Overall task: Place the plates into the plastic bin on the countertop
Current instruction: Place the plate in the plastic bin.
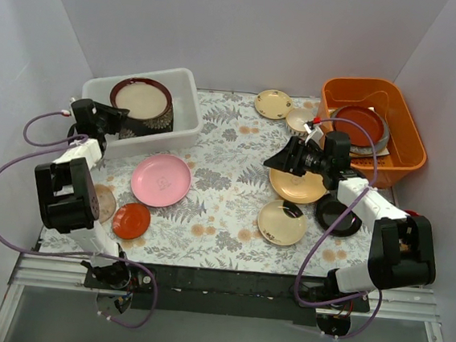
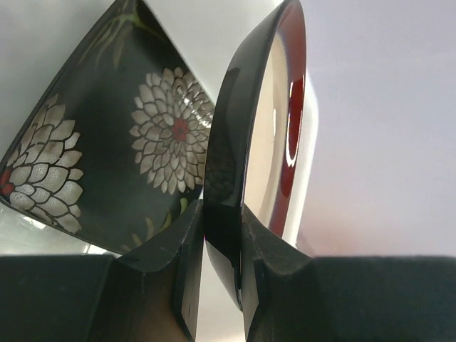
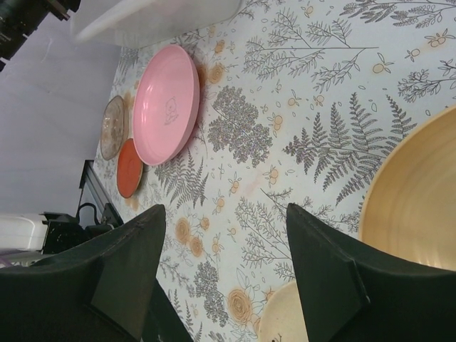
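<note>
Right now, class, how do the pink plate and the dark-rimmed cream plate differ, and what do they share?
The pink plate is pink to its edge; the dark-rimmed cream plate has a cream centre. The pink plate lies on the countertop; the dark-rimmed cream plate is in the plastic bin. The left gripper pinches the dark-rimmed cream plate's rim; nothing touches the pink plate. Both are round.

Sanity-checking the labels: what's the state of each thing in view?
Left fingers: shut on the rim of the dark-rimmed plate.
Right fingers: open, empty, above the cloth.
Dark-rimmed plate: in the bin, rim pinched.
Black square plate: in the bin, partly covered.
Pink plate: flat on cloth, outside bin.
Red saucer: flat on cloth.
Yellow plate: flat on cloth.
Cream plate: flat on cloth.
</note>
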You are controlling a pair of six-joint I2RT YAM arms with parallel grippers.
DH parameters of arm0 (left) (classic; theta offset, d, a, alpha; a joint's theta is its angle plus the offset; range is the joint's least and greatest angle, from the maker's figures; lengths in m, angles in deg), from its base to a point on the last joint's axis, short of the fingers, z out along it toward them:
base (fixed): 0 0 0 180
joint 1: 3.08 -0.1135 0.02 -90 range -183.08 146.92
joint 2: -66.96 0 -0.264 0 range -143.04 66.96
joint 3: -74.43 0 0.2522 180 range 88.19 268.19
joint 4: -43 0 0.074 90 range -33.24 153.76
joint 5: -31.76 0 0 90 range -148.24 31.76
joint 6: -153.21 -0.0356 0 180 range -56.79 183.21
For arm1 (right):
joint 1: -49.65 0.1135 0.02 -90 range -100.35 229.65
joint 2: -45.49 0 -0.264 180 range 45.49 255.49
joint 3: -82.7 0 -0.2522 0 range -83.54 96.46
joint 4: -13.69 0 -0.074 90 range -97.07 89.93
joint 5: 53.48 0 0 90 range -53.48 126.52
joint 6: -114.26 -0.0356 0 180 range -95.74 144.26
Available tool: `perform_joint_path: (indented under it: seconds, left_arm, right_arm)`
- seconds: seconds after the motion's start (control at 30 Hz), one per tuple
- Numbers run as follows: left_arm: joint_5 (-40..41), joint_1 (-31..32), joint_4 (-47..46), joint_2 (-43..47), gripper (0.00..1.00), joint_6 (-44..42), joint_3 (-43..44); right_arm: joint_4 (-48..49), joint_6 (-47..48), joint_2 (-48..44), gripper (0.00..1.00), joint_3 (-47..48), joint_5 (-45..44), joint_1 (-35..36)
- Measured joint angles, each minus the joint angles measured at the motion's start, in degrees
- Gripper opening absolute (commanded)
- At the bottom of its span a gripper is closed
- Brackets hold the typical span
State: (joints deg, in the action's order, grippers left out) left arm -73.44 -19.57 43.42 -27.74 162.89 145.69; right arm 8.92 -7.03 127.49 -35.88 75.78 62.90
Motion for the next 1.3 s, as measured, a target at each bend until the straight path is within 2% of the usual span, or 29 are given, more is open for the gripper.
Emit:
perform_joint_path:
  seconds: [0.23,0.6,0.7,0.93,1.07,1.3]
  left_arm:
    - [-4.2,0.0,6.7,-9.8,0.00,-2.0,8.6]
    - [-5.6,-0.2,13.2,-12.5,0.00,-5.7,11.0]
    - [-5.6,-0.4,14.2,-12.7,0.06,-6.6,11.8]
    - [-5.6,-0.8,16.7,-13.3,0.07,-8.0,13.6]
    - [-5.6,-0.9,17.7,-15.1,0.13,-8.5,15.1]
    - [-6.9,-1.5,19.3,-17.6,0.37,-8.8,17.5]
  right_arm:
    - [0.0,0.0,-0.1,0.75,-1.7,0.0,0.0]
    - [0.0,0.0,-0.1,0.75,-1.7,0.3,0.0]
    - [0.0,0.0,-0.1,0.75,-1.7,0.4,0.0]
    - [0.0,0.0,-0.1,0.75,-1.7,0.4,0.0]
    - [0.1,0.0,-0.1,0.75,-1.7,0.4,0.0]
    - [0.6,0.0,-0.1,0.75,-2.7,0.7,0.0]
